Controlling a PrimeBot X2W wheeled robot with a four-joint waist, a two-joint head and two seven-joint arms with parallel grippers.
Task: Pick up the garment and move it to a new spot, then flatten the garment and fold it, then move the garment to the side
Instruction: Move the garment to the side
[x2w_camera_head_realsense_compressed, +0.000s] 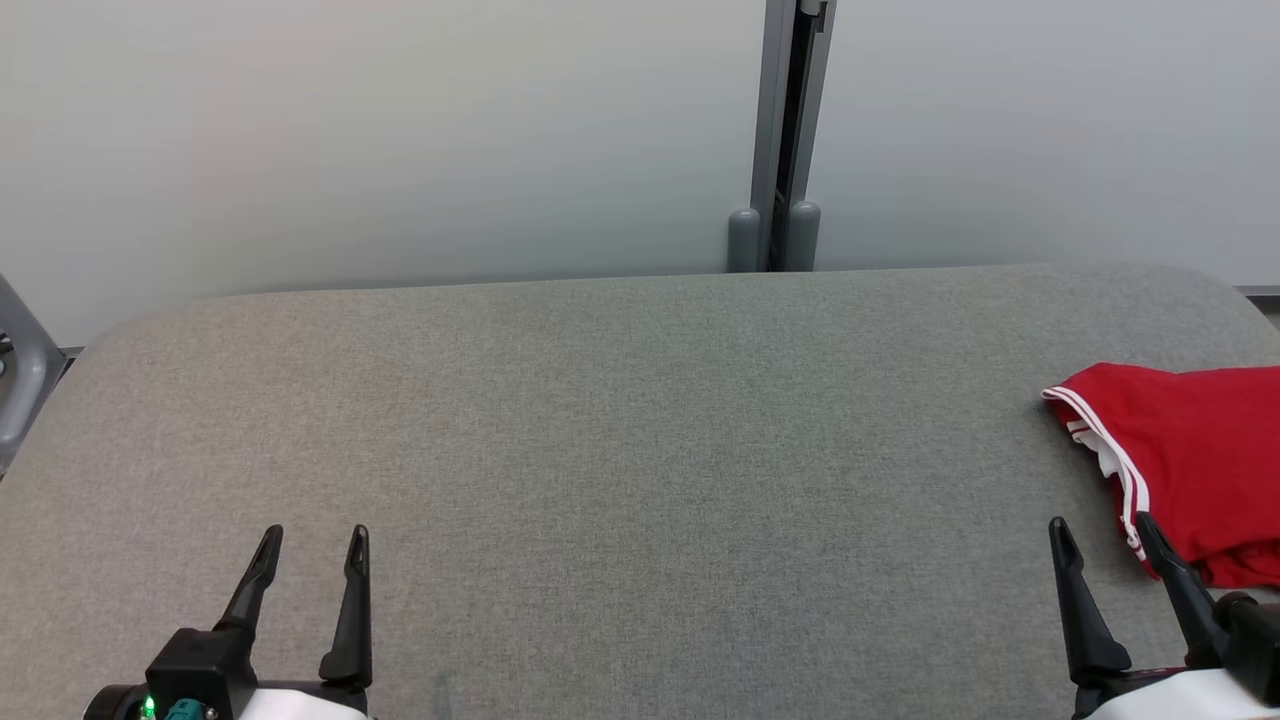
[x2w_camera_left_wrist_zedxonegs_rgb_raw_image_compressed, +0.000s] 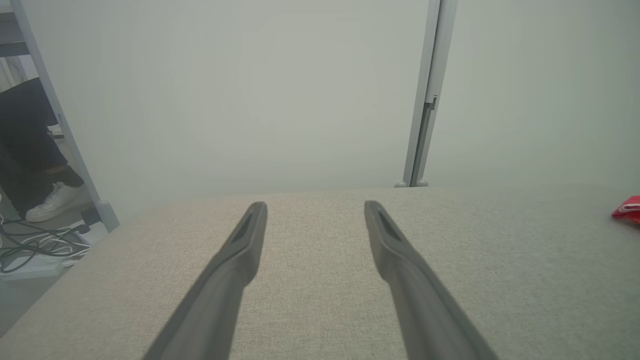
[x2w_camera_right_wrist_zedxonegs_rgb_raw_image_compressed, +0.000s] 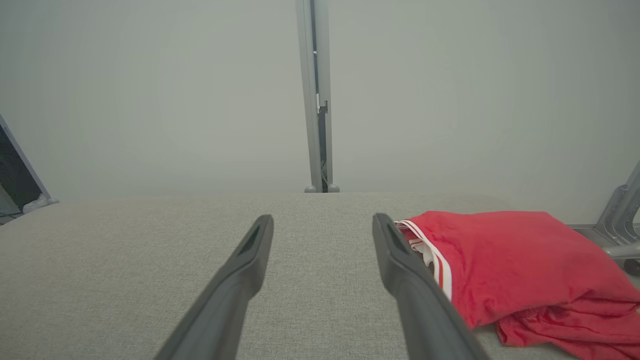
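Note:
A red garment (x2w_camera_head_realsense_compressed: 1195, 460) with a white-striped edge lies bunched at the far right of the grey padded table (x2w_camera_head_realsense_compressed: 620, 450). It shows again as a red garment (x2w_camera_right_wrist_zedxonegs_rgb_raw_image_compressed: 515, 265) just right of my right gripper's fingers, and as a sliver of the garment (x2w_camera_left_wrist_zedxonegs_rgb_raw_image_compressed: 628, 209) at the right edge of the left wrist view. My right gripper (x2w_camera_head_realsense_compressed: 1100, 535) stands open at the lower right, its right finger beside the garment's striped hem, nothing between the fingers. At the lower left my left gripper (x2w_camera_head_realsense_compressed: 313, 542) is open over bare table, far from the garment.
A pale partition wall with a grey post (x2w_camera_head_realsense_compressed: 785, 140) runs behind the table. Off the table's left edge, a person's white shoe (x2w_camera_left_wrist_zedxonegs_rgb_raw_image_compressed: 52, 201) and cables (x2w_camera_left_wrist_zedxonegs_rgb_raw_image_compressed: 35, 247) are on the floor. A grey metal frame (x2w_camera_right_wrist_zedxonegs_rgb_raw_image_compressed: 620, 220) stands beyond the garment at the right.

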